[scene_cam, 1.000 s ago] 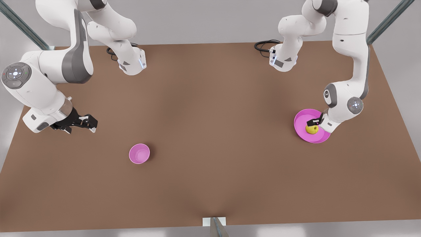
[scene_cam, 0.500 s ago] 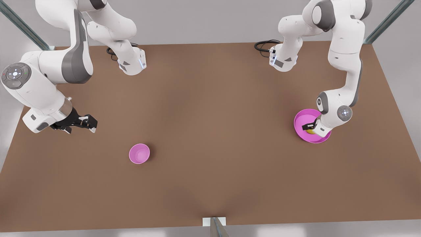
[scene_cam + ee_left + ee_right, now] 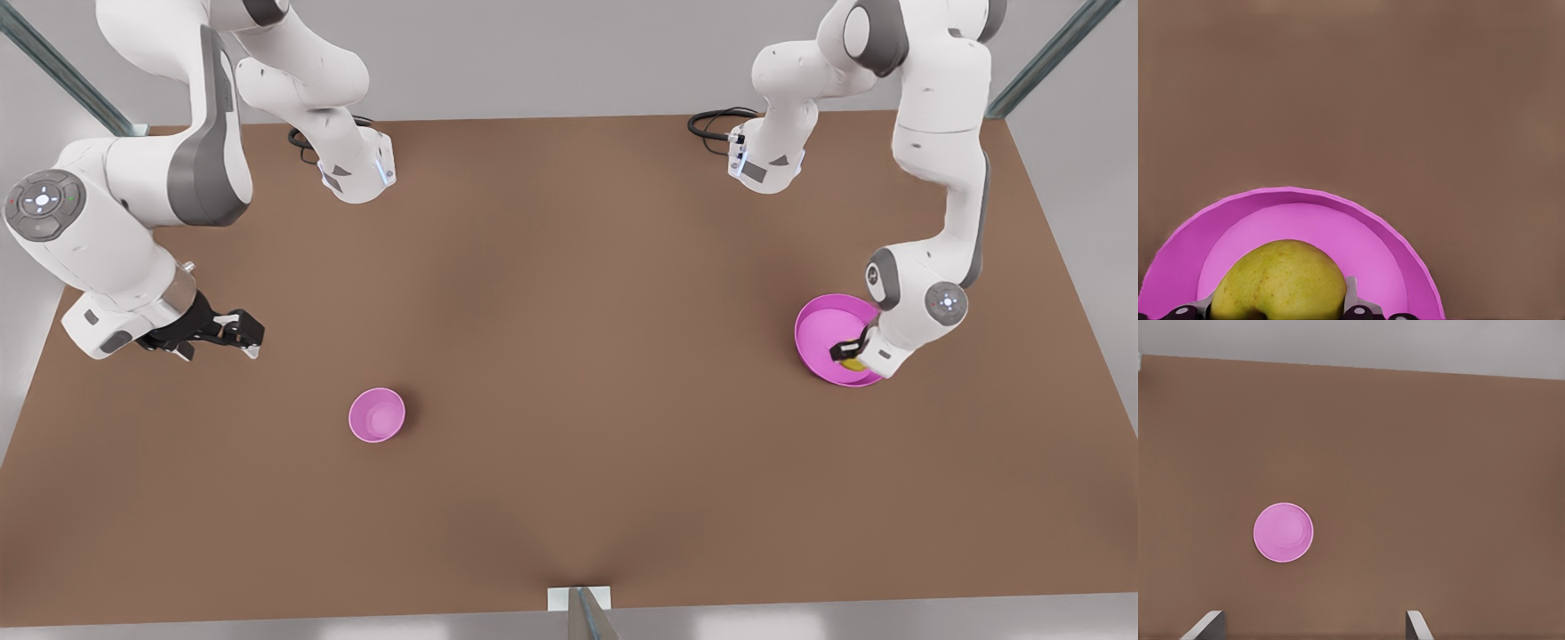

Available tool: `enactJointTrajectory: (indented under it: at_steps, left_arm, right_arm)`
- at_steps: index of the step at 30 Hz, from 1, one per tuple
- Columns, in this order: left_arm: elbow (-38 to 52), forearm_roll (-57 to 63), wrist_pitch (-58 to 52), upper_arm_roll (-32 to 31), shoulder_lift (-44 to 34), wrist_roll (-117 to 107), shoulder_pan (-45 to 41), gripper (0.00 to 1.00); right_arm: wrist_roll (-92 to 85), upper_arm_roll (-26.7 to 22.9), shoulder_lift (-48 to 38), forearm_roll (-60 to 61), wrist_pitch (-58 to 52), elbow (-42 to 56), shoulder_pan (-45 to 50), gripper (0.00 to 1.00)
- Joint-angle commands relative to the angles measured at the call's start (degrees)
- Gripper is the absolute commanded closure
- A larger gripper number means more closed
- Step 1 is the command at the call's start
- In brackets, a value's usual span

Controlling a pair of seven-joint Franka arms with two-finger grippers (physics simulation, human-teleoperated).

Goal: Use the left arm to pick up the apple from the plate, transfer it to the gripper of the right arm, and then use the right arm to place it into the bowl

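My left gripper [image 3: 851, 354] is down in the plate [image 3: 818, 331], over at about 3 o'clock on the table [image 3: 569, 356] in the front view. In the left wrist view the apple [image 3: 1279, 280] sits right between my fingers [image 3: 1353, 300], one on each flank. They look snug against the skin, but I honestly can't tell if they're squeezing yet or just bracketing it.

Handling guess: it's a small firm fruit, light, with smooth waxy skin, so probably a bit slippery. It's round, so it'll want to roll or pop out if I pinch off-centre. Best hold is across the widest part, at the equator, with enough apple left sticking out for the other claw to grab at the handoff.

Looks-wise it's yellow-green with faint brownish speckles, and much smaller than the shallow magenta plate it's in, sitting toward the rim nearest my wrist.

My right gripper [image 3: 238, 336] waits at about 9 o'clock with its fingers [image 3: 1205, 625] spread wide and holding nothing. The little pink bowl [image 3: 377, 414] sits near it at roughly 7 o'clock, well apart from the plate.
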Motion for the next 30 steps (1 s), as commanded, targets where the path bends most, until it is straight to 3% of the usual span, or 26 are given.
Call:
enactJointTrajectory:
  at_steps: [1,4,6,9,11,14,20,30]
  left_arm:
    - [6.33,-2.45,-18.62,-0.36,-0.77,-2.50,-1.17,0.27]
    - [19.06,-13.27,-31.79,-0.54,-0.16,-27.15,-10.56,0.27]
    - [29.28,-24.24,-38.05,-0.63,2.65,-48.37,-16.99,0.28]
    - [41.67,-53.15,-33.93,-0.72,11.79,-80.97,-24.37,0.28]
    - [41.76,-67.66,-28.30,-0.72,12.76,-84.86,-25.60,0.29]
    - [41.76,-79.69,-17.95,-3.70,14.17,-85.90,-28.94,0.29]
    - [47.82,-93.25,-16.17,-10.47,24.01,-91.10,-29.21,0.27]
    - [56.08,-97.03,-15.64,-13.72,30.42,-85.74,-28.59,0.26]
  right_arm:
    - [0.44,-0.01,-0.04,0.04,-0.02,0.03,0.06,0.00]
    - [0.35,0.17,0.57,0.13,1.03,0.12,-0.03,0.00]
    - [0.44,0.96,2.42,11.98,2.44,0.12,-0.73,0.00]
    - [0.61,1.14,6.02,26.31,2.53,-0.06,0.06,0.00]
    - [0.53,1.14,7.78,36.86,2.62,-0.06,0.15,0.00]
    - [-6.40,1.40,13.40,56.80,3.93,0.03,0.15,0.00]
    - [-17.66,5.44,20.96,79.75,21.95,0.12,9.29,0.00]
    - [-41.83,8.70,22.11,91.53,24.23,-8.32,8.67,0.00]
